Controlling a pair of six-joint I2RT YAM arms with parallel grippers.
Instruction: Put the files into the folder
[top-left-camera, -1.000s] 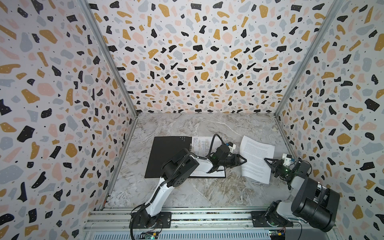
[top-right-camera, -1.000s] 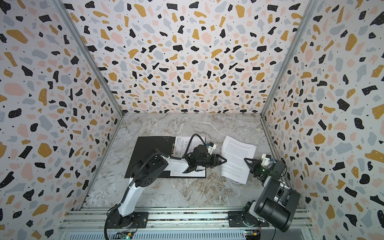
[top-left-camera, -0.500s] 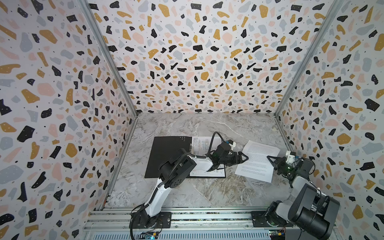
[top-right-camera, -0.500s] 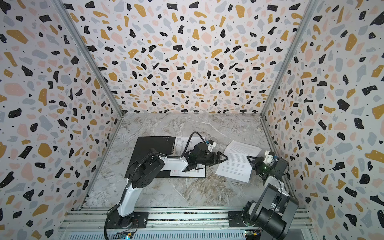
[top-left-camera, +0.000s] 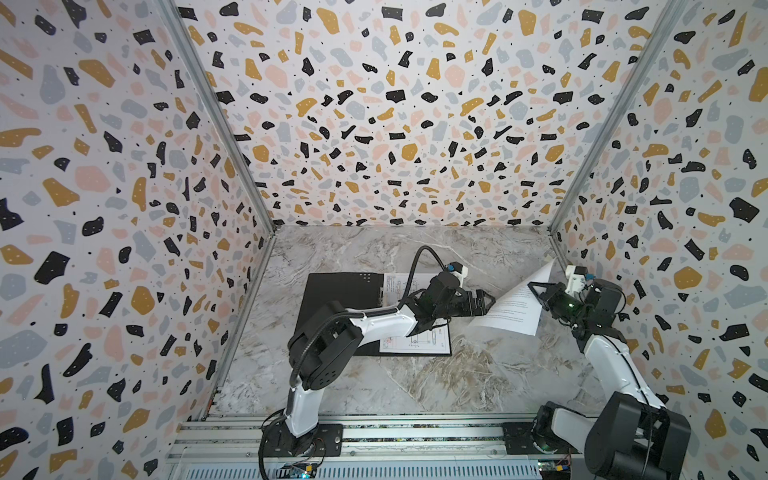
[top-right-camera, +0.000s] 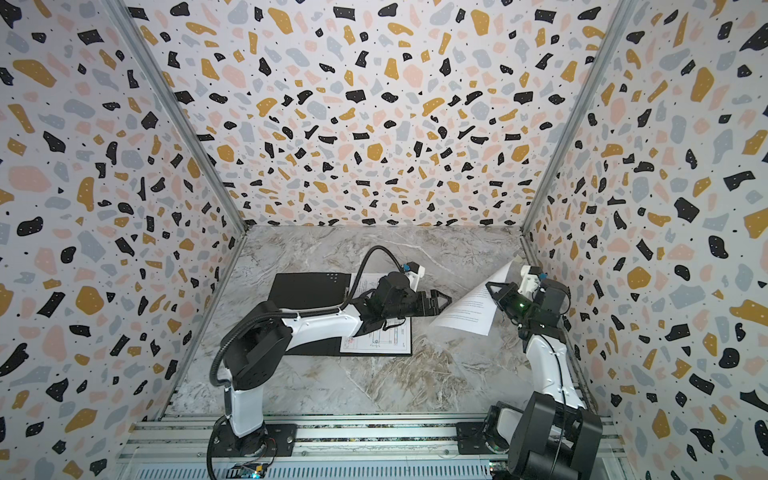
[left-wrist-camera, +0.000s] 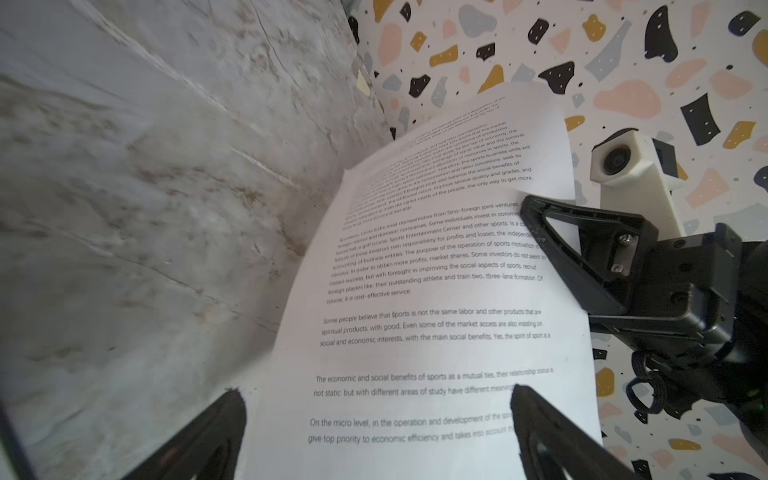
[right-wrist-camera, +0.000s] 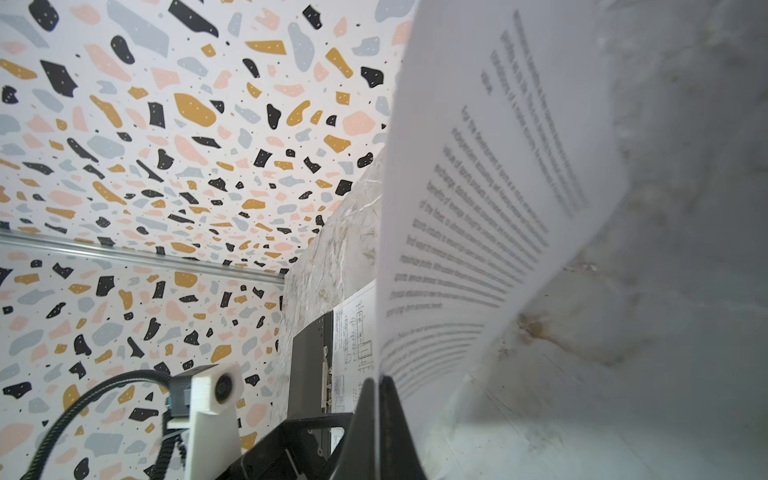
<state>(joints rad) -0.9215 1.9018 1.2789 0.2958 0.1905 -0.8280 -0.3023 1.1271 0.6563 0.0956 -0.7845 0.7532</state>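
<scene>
Looking down in both top views, the folder (top-left-camera: 340, 297) lies open on the desk (top-left-camera: 415, 386), black inside up. A drawing sheet (top-left-camera: 431, 344) rests flat on its right half, partly under the left arm; whether another sheet lies beneath it cannot be told. Just right of the folder, the right tool (top-left-camera: 536, 289) is pinched tight on one edge of a text sheet (top-left-camera: 513, 311). That sheet hangs lifted and curled, its far corner up near the side wall and its low corner close to the desk. The left tool (top-left-camera: 483, 300) points at that sheet with its jaws spread wide, holding nothing. In the left wrist view the text sheet (left-wrist-camera: 436, 291) fills the space ahead between the two wide fingers (left-wrist-camera: 216, 428), while the right tool (left-wrist-camera: 536, 224) clamps its edge. In the right wrist view the text sheet (right-wrist-camera: 478, 208) rises from the closed fingers (right-wrist-camera: 361, 424), with the folder (right-wrist-camera: 307, 365) and drawing sheet (right-wrist-camera: 353, 332) beyond. The task looks partly done: at least one file is in place, and this one has yet to be carried over and laid down.
</scene>
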